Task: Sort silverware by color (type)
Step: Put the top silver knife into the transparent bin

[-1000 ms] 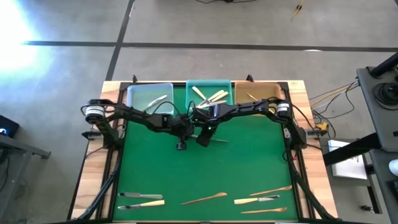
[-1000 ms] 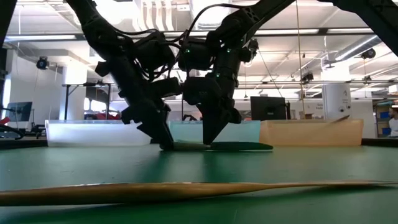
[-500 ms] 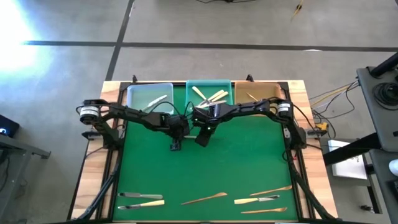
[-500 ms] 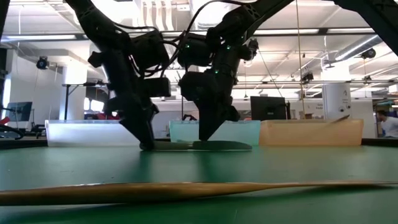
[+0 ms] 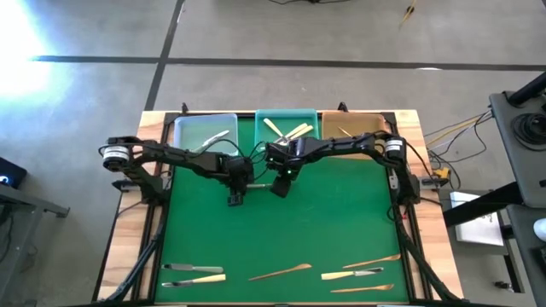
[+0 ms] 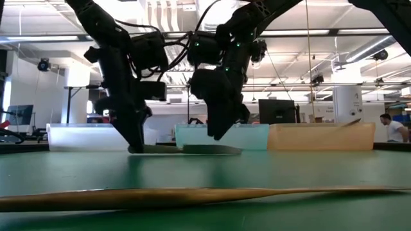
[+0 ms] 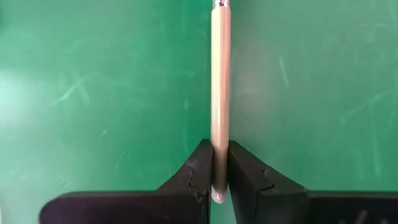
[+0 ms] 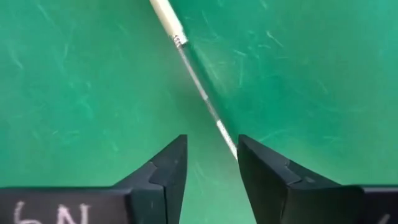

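Note:
A slim utensil with a cream handle and a thin silver blade lies low over the middle of the green mat. My left gripper is shut on the handle's end and reaches down to the mat in the low view. My right gripper is open and hangs just above the blade, clear of it. Other silverware lies in three trays at the far edge and in a row along the near edge. My left gripper pinches the free end of the cream handle between its two fingers. The fingers come steeply from above and lie along the handle, which runs straight out from them. The utensil lies nearly level at mat height, its blade toward the right gripper.
At the far edge stand a pale blue tray, a teal tray holding cream pieces and a tan tray. Several utensils lie along the near edge. A long wooden piece fills the low view's foreground.
My left gripper has gone toward the table's left edge and tipped steeper, dragging the utensil along the mat by its handle end. My right gripper has risen off the utensil's blade and now hangs clear above it.

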Controlling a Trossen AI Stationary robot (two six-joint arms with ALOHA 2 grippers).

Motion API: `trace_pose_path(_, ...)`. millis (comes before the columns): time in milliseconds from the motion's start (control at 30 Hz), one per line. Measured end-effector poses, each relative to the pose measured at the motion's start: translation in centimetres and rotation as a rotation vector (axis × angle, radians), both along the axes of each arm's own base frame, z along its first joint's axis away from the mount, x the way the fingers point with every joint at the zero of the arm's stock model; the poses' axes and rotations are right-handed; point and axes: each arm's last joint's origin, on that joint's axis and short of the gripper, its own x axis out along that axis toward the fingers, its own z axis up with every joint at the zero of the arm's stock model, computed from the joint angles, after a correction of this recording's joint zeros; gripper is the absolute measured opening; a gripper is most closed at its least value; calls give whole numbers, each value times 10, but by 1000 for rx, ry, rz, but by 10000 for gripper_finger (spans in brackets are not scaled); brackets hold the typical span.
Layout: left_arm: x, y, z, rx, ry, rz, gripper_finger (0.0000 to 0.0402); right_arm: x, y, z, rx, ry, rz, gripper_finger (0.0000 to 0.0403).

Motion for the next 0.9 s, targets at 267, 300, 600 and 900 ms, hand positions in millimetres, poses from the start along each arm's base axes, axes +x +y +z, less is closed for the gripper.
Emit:
trace_pose_path(267,-15,-1,28,34,-18,65,12,-16,-14,40,-67,-60,-42,130)
trace_pose_path(300,-18,-1,31,45,-13,72,12,-18,-14,41,-71,-50,-44,129)
trace_pose_path(600,-44,5,62,191,23,171,12,-36,-20,69,-153,-59,-85,130)
trace_pose_path(900,-76,38,83,317,44,392,12,-44,-18,89,-175,-109,-116,126)
